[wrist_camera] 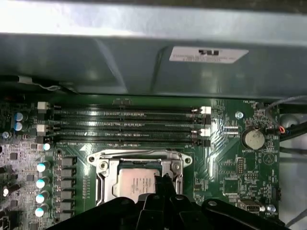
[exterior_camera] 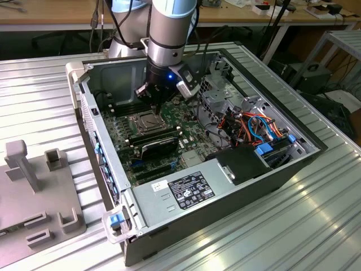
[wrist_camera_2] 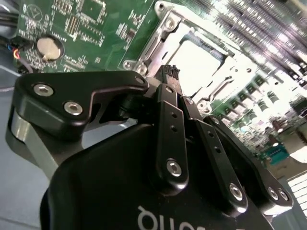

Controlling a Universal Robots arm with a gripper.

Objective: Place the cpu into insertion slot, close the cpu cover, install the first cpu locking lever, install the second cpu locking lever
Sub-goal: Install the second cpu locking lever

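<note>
The cpu (wrist_camera: 135, 183) lies flat in the insertion slot (exterior_camera: 145, 120) on the green motherboard; in the second wrist view its silver top (wrist_camera_2: 197, 63) glares bright. The cpu cover (wrist_camera: 102, 167) lies down around it as a silver frame (wrist_camera_2: 162, 33), the chip showing through its window. My gripper (exterior_camera: 159, 101) hangs just above the socket's far edge in the exterior view. Its black fingers (wrist_camera_2: 169, 103) are pressed together, with the tips (wrist_camera: 162, 181) over one edge of the chip. Nothing shows between them. I cannot make out the locking levers' positions.
Long black memory slots (wrist_camera: 127, 125) run beside the socket, toward the case's grey wall (wrist_camera: 144, 57). A coin battery (wrist_camera: 253, 139) sits on the board nearby. The case holds a power supply (exterior_camera: 186, 189), a drive cage (exterior_camera: 225, 93) and coloured cables (exterior_camera: 256, 127). A grey fixture (exterior_camera: 34, 186) stands at the exterior view's left.
</note>
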